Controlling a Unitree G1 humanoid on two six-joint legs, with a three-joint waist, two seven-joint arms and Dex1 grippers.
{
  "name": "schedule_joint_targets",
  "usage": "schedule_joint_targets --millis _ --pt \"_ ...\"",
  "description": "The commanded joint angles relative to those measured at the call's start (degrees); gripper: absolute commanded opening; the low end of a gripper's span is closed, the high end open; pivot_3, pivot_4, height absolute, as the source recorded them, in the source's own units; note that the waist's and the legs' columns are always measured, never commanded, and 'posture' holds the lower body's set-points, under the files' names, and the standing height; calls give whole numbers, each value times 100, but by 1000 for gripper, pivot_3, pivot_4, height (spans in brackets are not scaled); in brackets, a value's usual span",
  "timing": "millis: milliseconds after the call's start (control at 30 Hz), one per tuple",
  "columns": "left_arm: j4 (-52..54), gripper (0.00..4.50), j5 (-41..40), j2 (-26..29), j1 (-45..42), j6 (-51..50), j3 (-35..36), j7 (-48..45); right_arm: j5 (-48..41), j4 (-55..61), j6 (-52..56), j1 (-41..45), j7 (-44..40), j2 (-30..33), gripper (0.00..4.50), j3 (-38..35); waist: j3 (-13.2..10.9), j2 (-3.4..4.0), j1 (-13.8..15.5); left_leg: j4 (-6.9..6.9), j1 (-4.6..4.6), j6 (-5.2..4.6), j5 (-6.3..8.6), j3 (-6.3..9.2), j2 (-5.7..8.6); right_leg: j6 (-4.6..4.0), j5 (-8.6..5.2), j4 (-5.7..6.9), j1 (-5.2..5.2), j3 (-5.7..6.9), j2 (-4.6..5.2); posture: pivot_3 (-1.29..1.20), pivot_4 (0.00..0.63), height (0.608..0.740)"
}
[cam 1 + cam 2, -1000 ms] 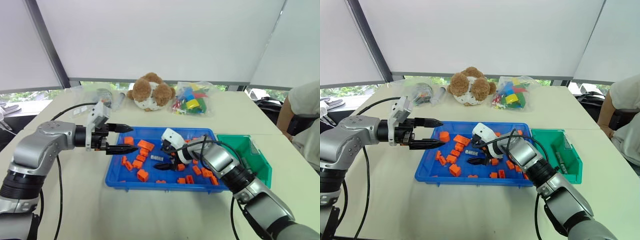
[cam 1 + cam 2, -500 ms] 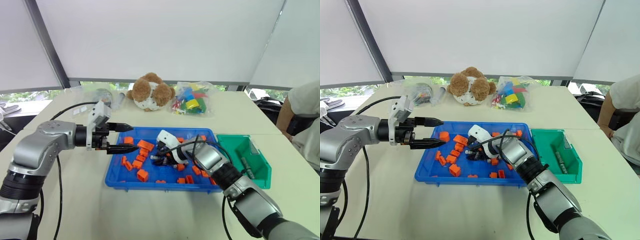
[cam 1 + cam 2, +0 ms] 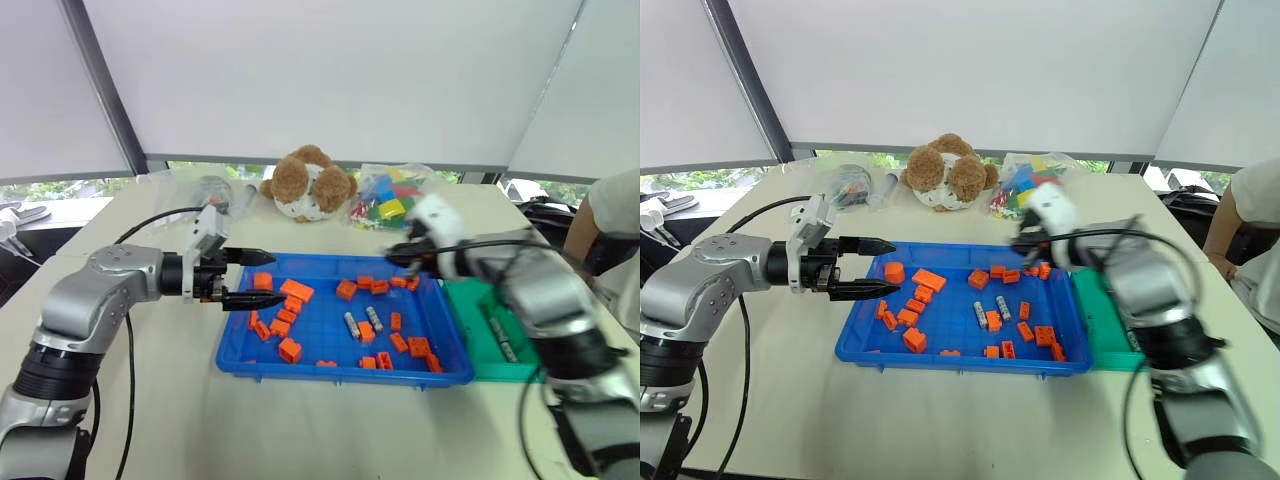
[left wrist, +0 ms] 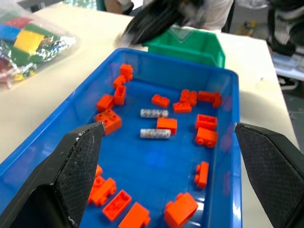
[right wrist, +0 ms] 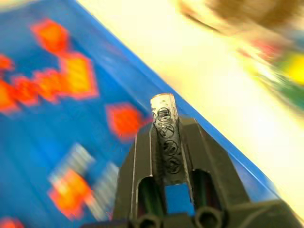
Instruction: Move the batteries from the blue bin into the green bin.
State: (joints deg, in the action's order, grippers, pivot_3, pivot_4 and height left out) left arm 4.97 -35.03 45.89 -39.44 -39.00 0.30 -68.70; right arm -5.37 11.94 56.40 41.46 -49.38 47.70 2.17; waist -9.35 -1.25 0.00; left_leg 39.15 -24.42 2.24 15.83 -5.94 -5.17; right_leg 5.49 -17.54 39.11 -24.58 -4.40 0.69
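Note:
The blue bin [image 3: 340, 372] lies on the table in front of me with two batteries [image 3: 351, 325] left among the bricks near its middle. My right gripper [image 3: 392, 255] hovers over the bin's back right corner, shut on one battery [image 5: 165, 118] that stands between its fingers in the right wrist view. The green bin [image 3: 1095, 312] sits against the blue bin's right side, partly behind my right arm, with a battery [image 3: 500, 338] lying in it. My left gripper [image 3: 275, 277] hangs open and empty over the blue bin's left edge, pointing right.
Orange bricks [image 3: 291, 291] are scattered through the blue bin. A teddy bear [image 3: 310, 183], a bag of coloured blocks [image 3: 392, 205] and a clear bag [image 3: 205, 190] lie along the table's back. A person [image 3: 615, 235] sits at the far right.
My right gripper shut on a battery in the middle of the blue bin, then swung it up and to the right, toward the green bin. The left arm stayed still.

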Motion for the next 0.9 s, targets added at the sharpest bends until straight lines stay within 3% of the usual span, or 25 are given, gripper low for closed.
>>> schedule_joint_targets --millis 33,267,433,500,567,700,900 --pt "-23 4500 68 -48 -158 168 -49 -119 -126 386 256 -483 14 505 26 -557 0 0 -51 0 1 0 0 -1 0 0 0 1 0 -2 -1 0 150 733" --pt "-227 4500 184 -216 -275 305 -201 -271 -253 606 389 -1426 86 1063 26 -909 0 3 -105 -1 6 0 0 3 0 0 0 6 -2 -7 -6 0 150 733" --pt "-250 4500 232 -270 -309 319 -218 -302 -319 688 344 -1665 149 1199 2421 -920 0 3 -70 0 4 0 0 3 1 0 0 5 -1 -8 -4 0 150 733" --pt "-224 4500 237 -269 -292 312 -216 -304 -350 659 273 -1569 151 1232 3618 -915 0 3 -66 1 4 0 0 3 2 0 0 4 -1 -8 -3 0 150 733" --pt "-204 4500 238 -262 -278 301 -207 -299 -383 622 155 -1406 134 1233 4449 -861 0 3 -69 2 4 0 0 3 2 0 0 4 -1 -9 -2 0 150 733" --pt "-155 4500 229 -239 -244 273 -183 -278 -733 752 186 -782 -29 954 4449 -556 0 3 -99 0 5 0 0 3 2 0 0 4 -2 -9 -4 0 150 733" --pt "-109 4500 240 -222 -233 267 -143 -195 -1063 952 640 -39 145 -197 4449 552 0 3 -92 -1 8 0 0 14 1 0 0 10 -2 -8 -9 0 150 733"
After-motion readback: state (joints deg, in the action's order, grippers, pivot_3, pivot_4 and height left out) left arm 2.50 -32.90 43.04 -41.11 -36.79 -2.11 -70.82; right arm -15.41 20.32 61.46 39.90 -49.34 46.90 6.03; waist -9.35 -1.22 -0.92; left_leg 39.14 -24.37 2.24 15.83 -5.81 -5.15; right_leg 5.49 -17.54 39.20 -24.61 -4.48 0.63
